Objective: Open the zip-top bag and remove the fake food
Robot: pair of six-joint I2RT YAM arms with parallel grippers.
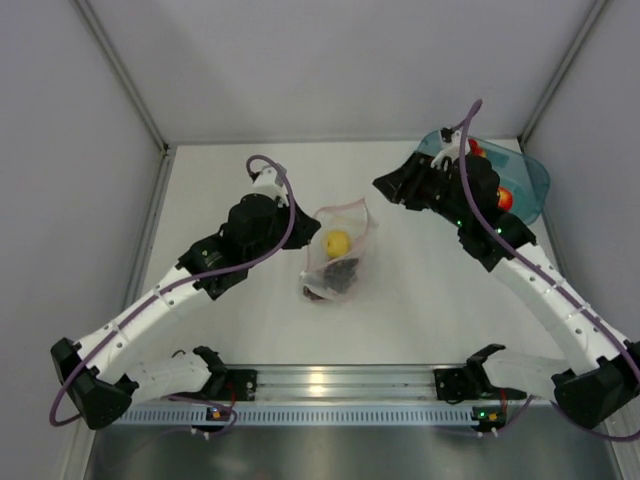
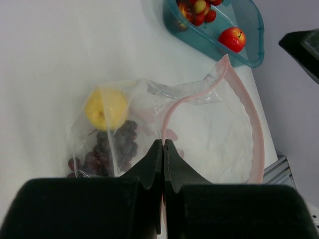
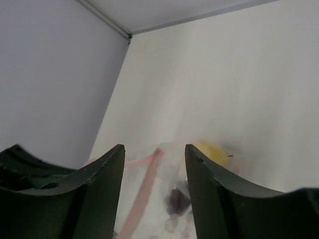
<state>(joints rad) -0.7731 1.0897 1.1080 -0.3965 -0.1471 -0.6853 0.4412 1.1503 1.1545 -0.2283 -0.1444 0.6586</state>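
fingers [image 2: 149, 168] of the left gripper [image 2: 163, 149] are being pressed shut, seemingly pinching the pink zip strip [image 2: 257, 142] of the zip-top bag [image 2: 214, 134], which is lying on the white table [image 2: 50, 59] between the arms, its mouth gaping. a firm pinch is being called for, since thin crinkly film is being easily dragged when reached into. inside, fake food [image 2: 105, 112] is being seen: a smooth yellow lemon [image 2: 105, 107] and a knobbly purple grape bunch [image 2: 112, 149]. farther off, the right gripper [image 3: 154, 149] is being closed, about half open now, near a teal translucent tub [image 2: 258, 40] where a glossy apple [image 2: 233, 38] is sitting.
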